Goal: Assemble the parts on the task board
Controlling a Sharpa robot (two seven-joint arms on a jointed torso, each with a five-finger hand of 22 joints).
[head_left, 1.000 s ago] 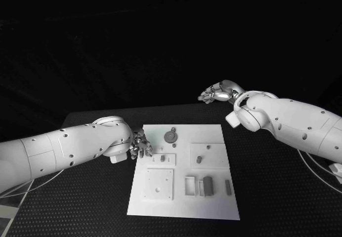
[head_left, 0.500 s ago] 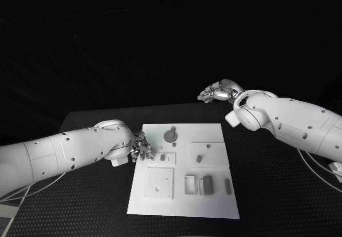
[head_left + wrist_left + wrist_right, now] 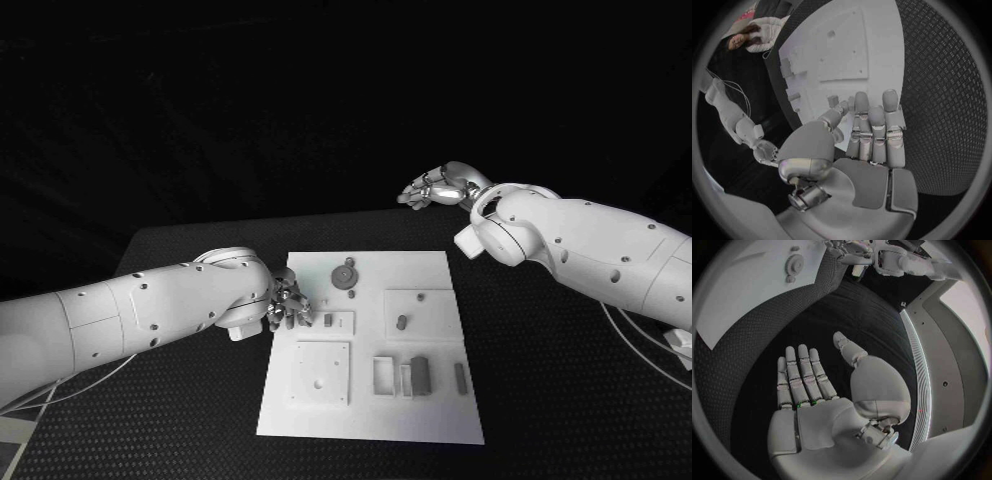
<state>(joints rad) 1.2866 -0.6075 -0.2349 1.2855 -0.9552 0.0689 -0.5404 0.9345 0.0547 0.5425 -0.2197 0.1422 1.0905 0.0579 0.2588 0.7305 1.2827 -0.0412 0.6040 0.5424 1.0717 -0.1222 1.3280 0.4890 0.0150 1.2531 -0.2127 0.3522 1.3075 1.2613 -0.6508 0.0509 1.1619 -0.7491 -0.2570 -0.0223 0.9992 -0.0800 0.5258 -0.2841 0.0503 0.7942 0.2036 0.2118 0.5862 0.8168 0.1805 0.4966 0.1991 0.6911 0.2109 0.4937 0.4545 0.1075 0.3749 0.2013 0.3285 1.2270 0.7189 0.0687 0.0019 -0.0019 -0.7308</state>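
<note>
So, left hand (image 3: 286, 303) closed on a small piece, fingers curled, at the task board (image 3: 433, 420) left edge | right hand (image 3: 437, 186) empty, parked far off beyond the board | parts (image 3: 418, 375) lying on board | tip: come down slow, pinch one small piece squarely

The black table (image 3: 562, 400) has a fine textured, mesh-like surface. Thin pale cables (image 3: 642, 345) run over it near its 3 o'clock edge in the head view, and another cable (image 3: 58, 385) loops at 8 o'clock. The far edge of the table sits toward 12 o'clock against darkness.
</note>
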